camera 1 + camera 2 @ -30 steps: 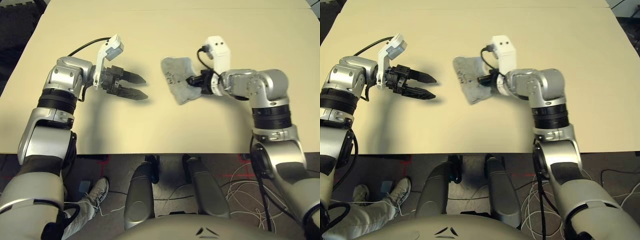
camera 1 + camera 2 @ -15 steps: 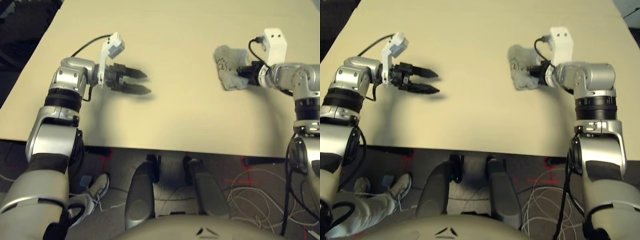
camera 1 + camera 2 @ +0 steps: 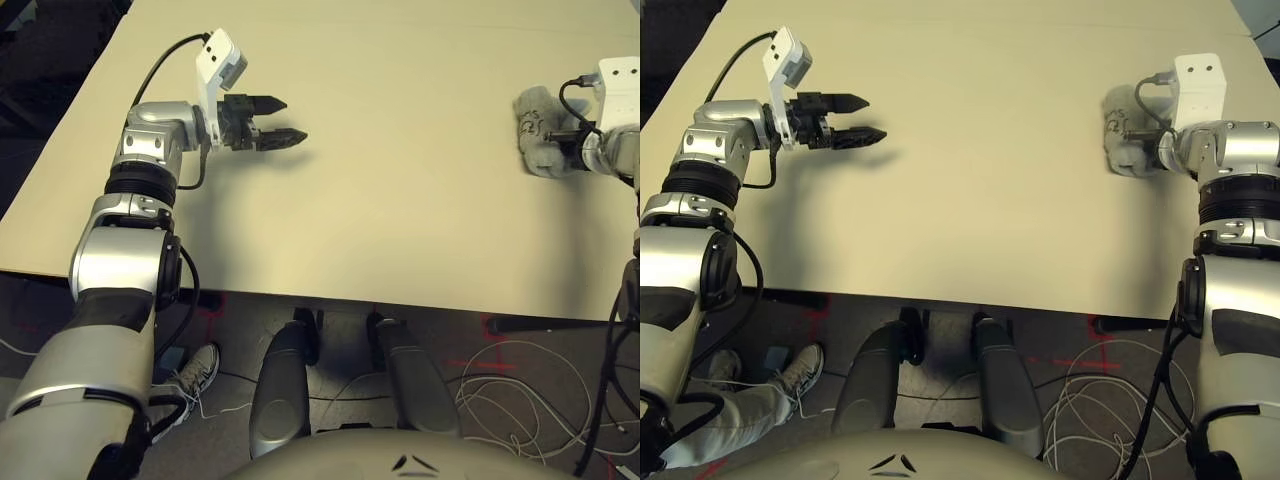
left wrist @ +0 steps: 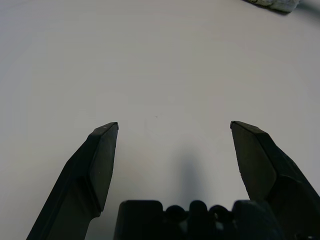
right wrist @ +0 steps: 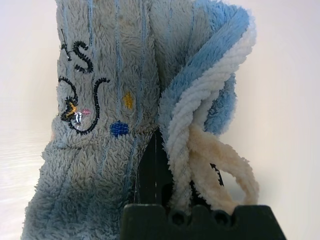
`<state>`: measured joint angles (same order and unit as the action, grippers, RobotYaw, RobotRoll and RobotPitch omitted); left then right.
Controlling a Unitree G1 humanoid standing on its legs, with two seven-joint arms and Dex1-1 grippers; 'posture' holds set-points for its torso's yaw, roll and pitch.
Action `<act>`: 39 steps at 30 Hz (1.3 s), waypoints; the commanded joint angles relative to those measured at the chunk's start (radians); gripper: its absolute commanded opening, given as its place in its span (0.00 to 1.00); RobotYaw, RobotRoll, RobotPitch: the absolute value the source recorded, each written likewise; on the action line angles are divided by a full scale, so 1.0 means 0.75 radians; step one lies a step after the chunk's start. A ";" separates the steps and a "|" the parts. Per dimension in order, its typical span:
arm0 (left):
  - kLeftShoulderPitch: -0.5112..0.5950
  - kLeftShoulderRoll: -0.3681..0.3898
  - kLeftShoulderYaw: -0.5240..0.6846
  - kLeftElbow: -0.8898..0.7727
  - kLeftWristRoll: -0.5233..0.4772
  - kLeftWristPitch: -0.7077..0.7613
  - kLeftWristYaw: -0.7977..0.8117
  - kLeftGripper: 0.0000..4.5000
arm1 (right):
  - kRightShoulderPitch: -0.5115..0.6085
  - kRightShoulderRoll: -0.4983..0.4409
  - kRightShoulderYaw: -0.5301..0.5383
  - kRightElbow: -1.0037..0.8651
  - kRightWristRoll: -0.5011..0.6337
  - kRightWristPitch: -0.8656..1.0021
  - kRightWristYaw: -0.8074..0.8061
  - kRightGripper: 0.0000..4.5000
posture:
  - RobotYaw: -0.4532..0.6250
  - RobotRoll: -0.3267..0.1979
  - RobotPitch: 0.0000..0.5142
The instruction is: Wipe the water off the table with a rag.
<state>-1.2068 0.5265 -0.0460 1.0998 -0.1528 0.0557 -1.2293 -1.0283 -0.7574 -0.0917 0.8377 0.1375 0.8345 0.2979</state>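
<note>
Left pincer (image 3: 268, 120): upper left of the frame, hovering over bare tabletop (image 3: 400, 200), fingers spread apart with nothing between them.

Water: no wet spots can be made out on the pale surface in these views; too small or faint to tell.

Rag (image 3: 538, 130): far right of the frame, bunched on the tabletop at the tip of the right arm, well apart from the left pincer.

Right pincer (image 5: 157, 165): clamped together on the rag; the wrist view has blue-grey terry folded around a black finger (image 5: 150, 172), with the whitish edge and a loose loop trailing beside it.

Handling: the rag looks soft, light and limp, likely to fold and drag rather than slide flat. A pinch on a gathered fold near one edge, as now, seems sound; pressing it down should spread more cloth against the surface.

Markings: dark stitched script and small coloured dots near one corner of the rag.

Containers: none in view.
</note>
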 commanded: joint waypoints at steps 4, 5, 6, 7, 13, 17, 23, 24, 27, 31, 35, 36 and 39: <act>-0.010 -0.011 0.049 0.034 0.020 -0.038 0.067 1.00 | 0.043 -0.051 0.009 0.132 -0.051 -0.073 0.106 0.28 | 0.24 0.62 0.61; -0.011 -0.013 0.065 0.036 0.016 -0.050 0.099 1.00 | 0.053 -0.064 0.009 0.125 -0.055 -0.126 0.138 0.35 | 0.24 0.62 0.61; -0.011 -0.015 0.081 0.038 0.012 -0.061 0.131 1.00 | 0.059 -0.076 0.010 0.118 -0.061 -0.165 0.160 0.44 | 0.24 0.62 0.61; -0.013 -0.015 0.098 0.042 0.008 -0.072 0.170 1.00 | 0.046 -0.067 -0.006 0.095 -0.053 -0.210 0.161 0.51 | 0.24 0.62 0.61; -0.006 -0.032 0.210 0.046 -0.015 -0.159 0.416 1.00 | -0.034 -0.035 -0.135 0.026 -0.012 -0.500 0.061 0.99 | 0.25 0.62 0.61; 0.032 -0.059 0.279 0.039 -0.018 -0.268 0.612 1.00 | -0.018 0.031 -0.290 0.083 0.086 -0.784 0.026 0.99 | 0.26 0.62 0.60; 0.066 -0.114 0.346 0.068 -0.015 -0.365 0.883 1.00 | -0.017 0.039 -0.311 0.332 0.085 -1.096 0.176 0.99 | 0.26 0.62 0.61; 0.067 -0.122 0.351 0.081 -0.007 -0.381 0.931 1.00 | -0.025 0.030 -0.320 0.385 0.083 -1.132 0.166 0.99 | 0.25 0.62 0.61; 0.062 -0.149 0.369 0.125 -0.001 -0.406 1.049 1.00 | -0.036 0.003 -0.319 0.494 0.058 -1.220 0.146 0.99 | 0.25 0.62 0.63; 0.063 -0.179 0.367 0.181 0.020 -0.431 1.135 1.00 | -0.034 -0.011 -0.324 0.567 0.047 -1.302 0.172 0.99 | 0.23 0.62 0.64; 0.072 -0.204 0.370 0.215 0.037 -0.451 1.237 1.00 | -0.023 -0.029 -0.332 0.602 0.044 -1.303 0.207 0.99 | 0.21 0.62 0.64; 0.072 -0.211 0.371 0.219 0.040 -0.453 1.254 1.00 | -0.022 -0.034 -0.335 0.607 0.046 -1.298 0.215 0.99 | 0.20 0.62 0.64; 0.077 -0.235 0.373 0.222 0.044 -0.458 1.298 1.00 | -0.020 -0.051 -0.348 0.616 0.056 -1.287 0.232 0.99 | 0.18 0.62 0.63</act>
<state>-1.1690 0.3558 0.2263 1.2387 -0.1290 -0.2799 -0.2741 -1.0522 -0.7767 -0.3357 1.2819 0.1764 -0.1351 0.4645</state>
